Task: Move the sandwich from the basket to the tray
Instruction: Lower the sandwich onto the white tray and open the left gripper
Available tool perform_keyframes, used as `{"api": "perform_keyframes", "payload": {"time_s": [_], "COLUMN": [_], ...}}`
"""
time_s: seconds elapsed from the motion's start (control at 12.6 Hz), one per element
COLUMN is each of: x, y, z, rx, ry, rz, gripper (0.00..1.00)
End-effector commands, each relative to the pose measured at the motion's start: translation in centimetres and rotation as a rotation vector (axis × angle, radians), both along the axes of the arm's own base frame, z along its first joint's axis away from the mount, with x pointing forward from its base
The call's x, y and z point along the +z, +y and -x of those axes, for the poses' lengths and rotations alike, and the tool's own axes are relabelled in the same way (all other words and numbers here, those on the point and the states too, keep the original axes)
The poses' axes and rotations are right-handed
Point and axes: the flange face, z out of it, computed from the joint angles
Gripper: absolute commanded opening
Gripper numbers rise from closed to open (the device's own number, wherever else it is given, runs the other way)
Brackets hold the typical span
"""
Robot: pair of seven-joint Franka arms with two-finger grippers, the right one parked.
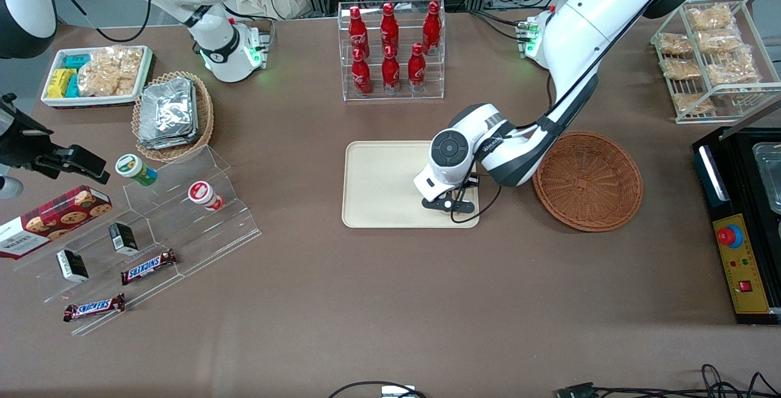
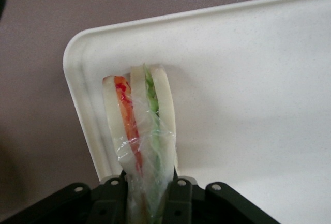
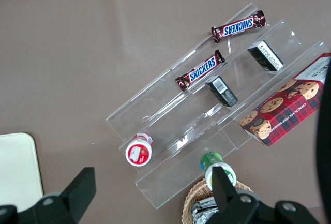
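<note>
Left wrist view shows the gripper [image 2: 147, 198] clamped on the sandwich [image 2: 139, 125], its two black fingers [image 2: 111, 193] pressing the plastic-wrapped wedge from either side. The sandwich hangs over a rounded corner of the tray [image 2: 248, 79], red and green filling showing along its cut edge. From the front view, the gripper [image 1: 448, 204] sits low over the tray [image 1: 378, 184] at the end nearest the basket [image 1: 589, 181], which rests on the table [image 1: 366, 300] just beside the tray.
</note>
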Motion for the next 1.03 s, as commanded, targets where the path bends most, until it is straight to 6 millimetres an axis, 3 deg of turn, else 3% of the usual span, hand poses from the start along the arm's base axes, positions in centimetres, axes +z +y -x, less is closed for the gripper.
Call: {"api": "perform_keyframes", "payload": {"time_s": [0.0,0.24,0.4,0.71,0.95], "x": [0.4,1.7,4.8,15.9,23.9], "y": [-0.4,0.2,0.5,1.4,6.4], "z": [0.2,-0.1,-0.4,-0.3,-1.1], "rx": [0.02,0.029,0.038,0.113,0.141], "ry": [-0.023,-0.018,-0.042,-0.048,-0.033], "rz": [-0.011,-0.041,-0.064,-0.061,-0.059], "gripper": [1.0,1.0,1.0,1.0,1.0]}}
